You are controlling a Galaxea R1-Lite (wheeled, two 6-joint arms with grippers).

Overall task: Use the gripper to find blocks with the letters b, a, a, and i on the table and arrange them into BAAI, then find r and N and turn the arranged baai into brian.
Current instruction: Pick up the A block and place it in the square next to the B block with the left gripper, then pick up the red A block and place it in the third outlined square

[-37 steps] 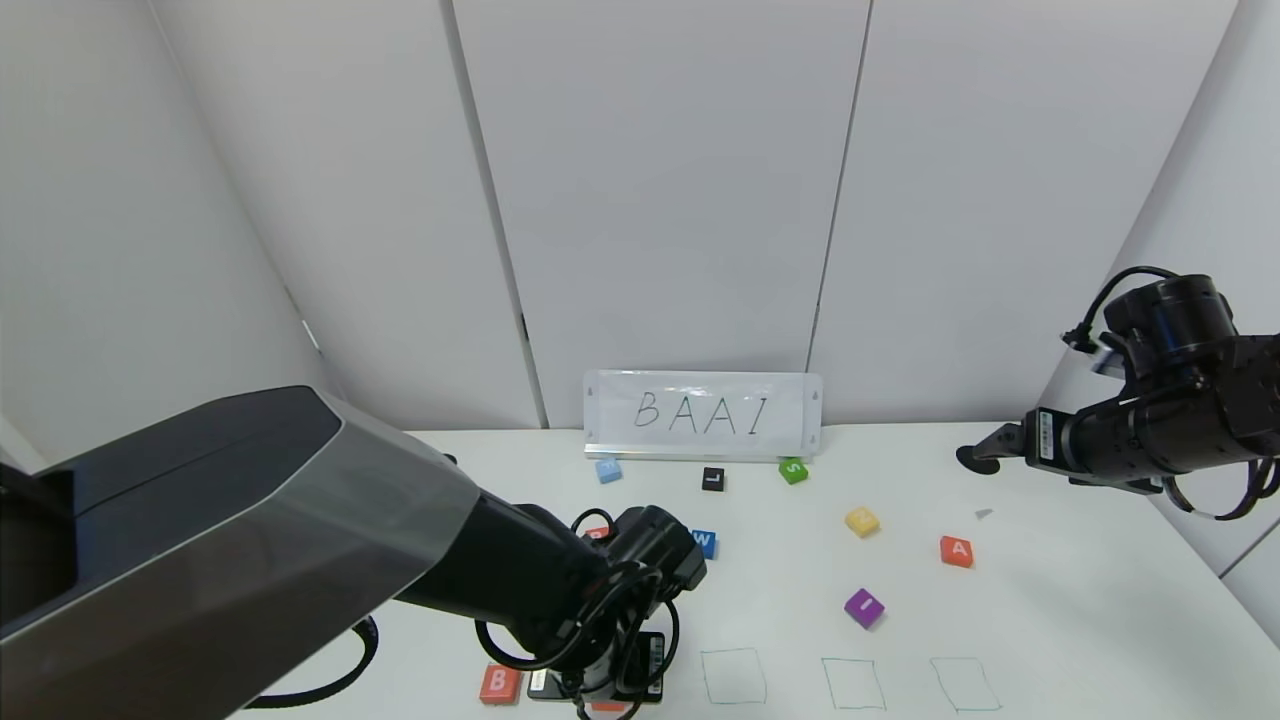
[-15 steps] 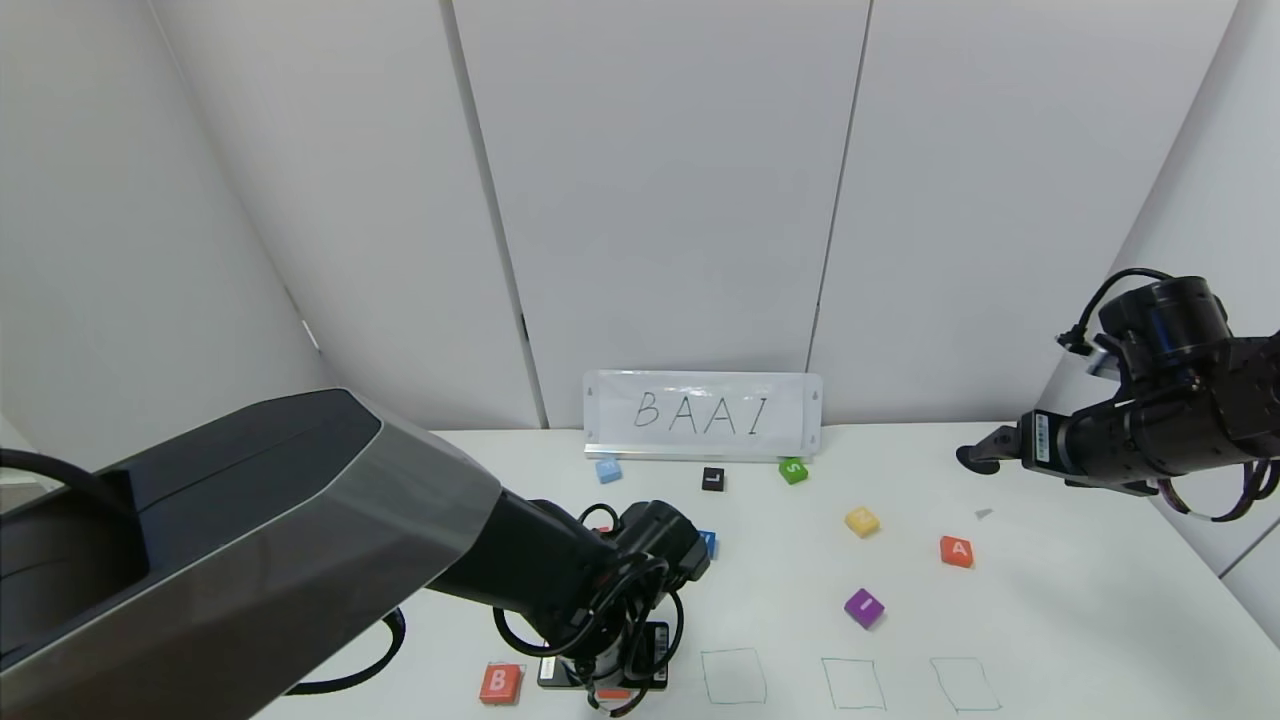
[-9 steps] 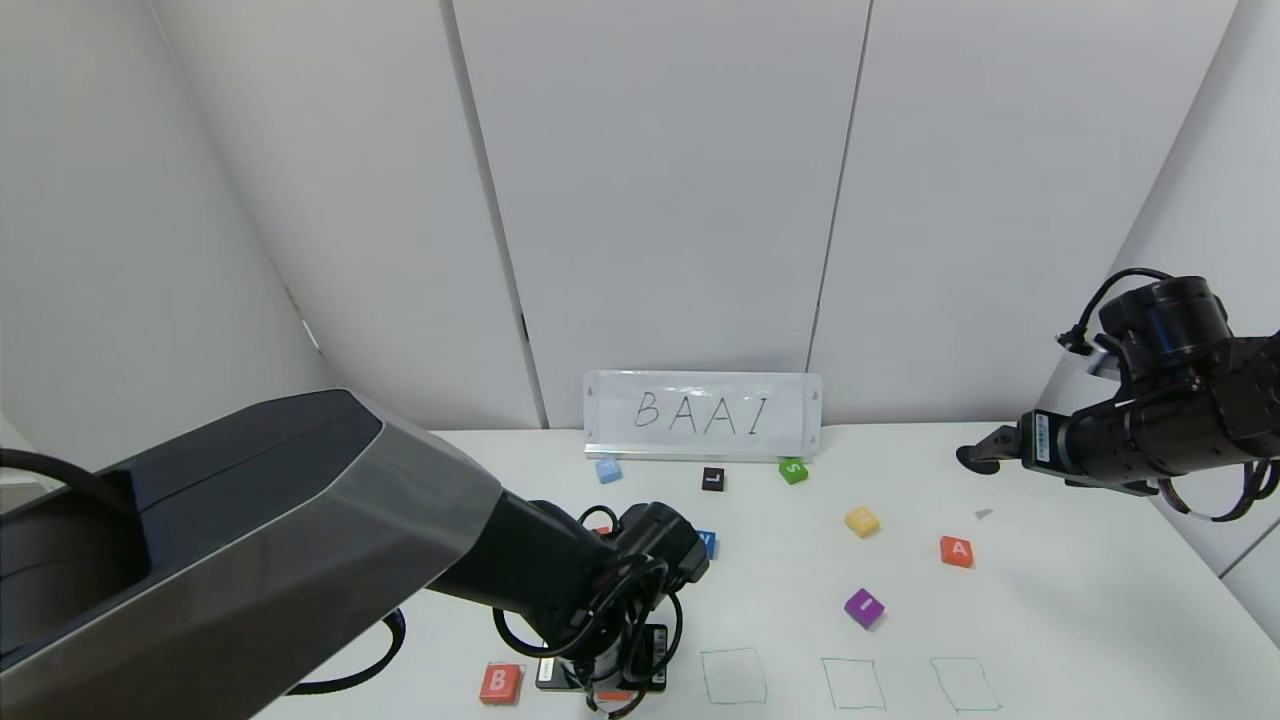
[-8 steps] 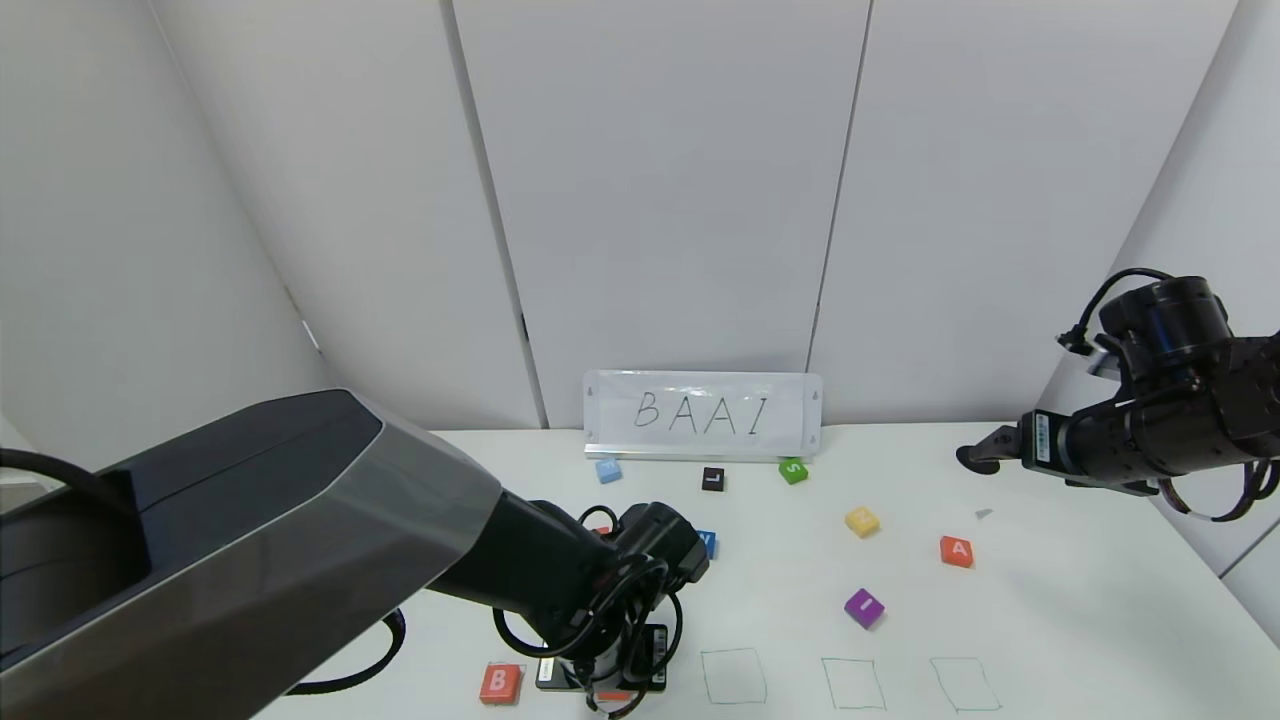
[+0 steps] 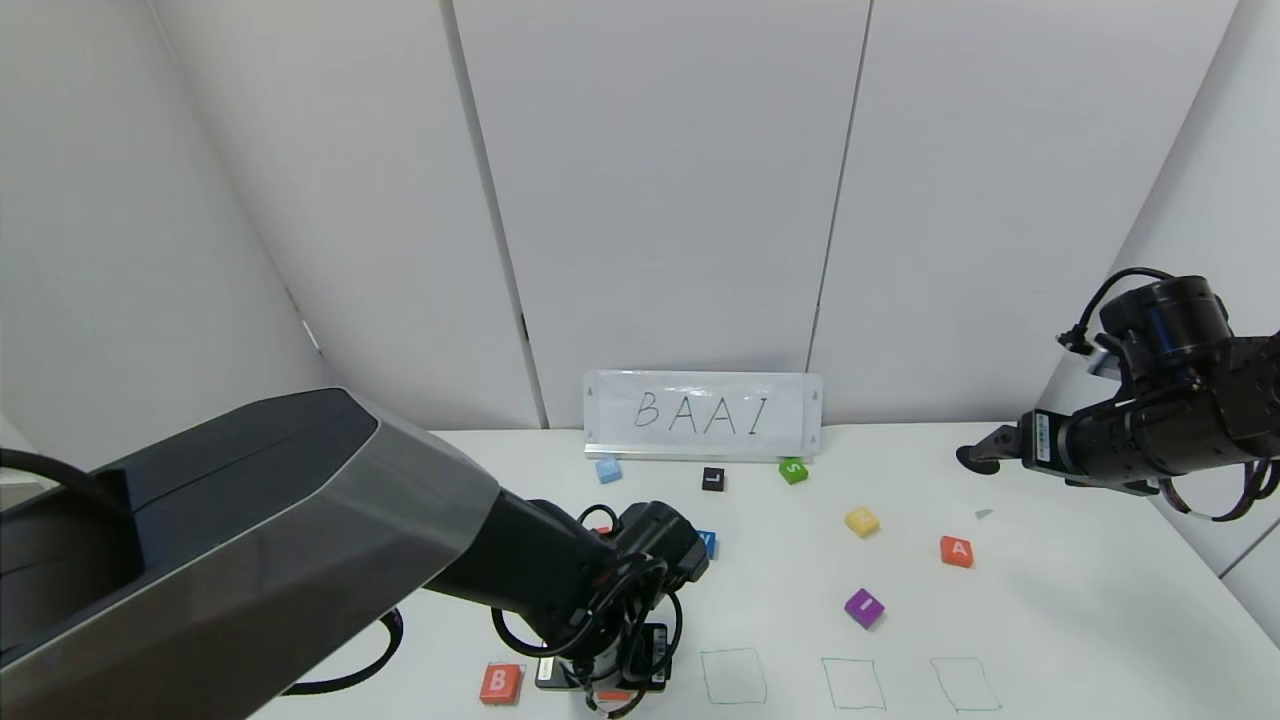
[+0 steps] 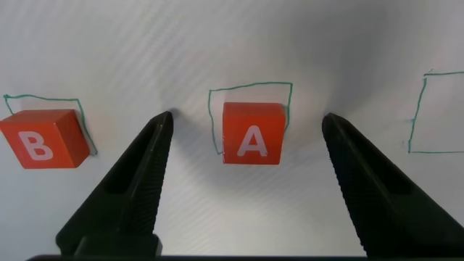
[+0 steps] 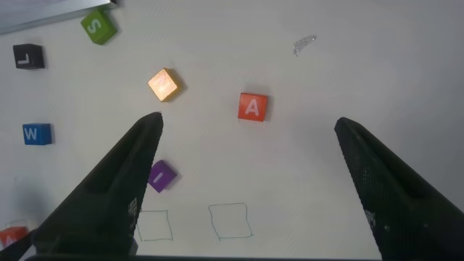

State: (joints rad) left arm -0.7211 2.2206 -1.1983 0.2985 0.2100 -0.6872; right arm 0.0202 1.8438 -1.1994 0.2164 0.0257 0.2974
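Left wrist view only: left gripper (image 6: 246,138) spread wide, astride orange A block (image 6: 252,133) in its green outline, untouched; B block (image 6: 38,138) beside. Right gripper (image 7: 246,138) wide, empty, raised over table (image 5: 1060,600). Counted: two orange A, second (image 5: 956,551) loose; one purple I (image 5: 864,607). Sign (image 5: 703,413) reads BAAI.

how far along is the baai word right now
Done: the B block and the first A block each sit at a green outline, and the left gripper stands open around that A, not touching it. Nothing is held. Left: the second A block and purple I block lie loose on the table, three outlines bare. The right gripper hovers open above them.
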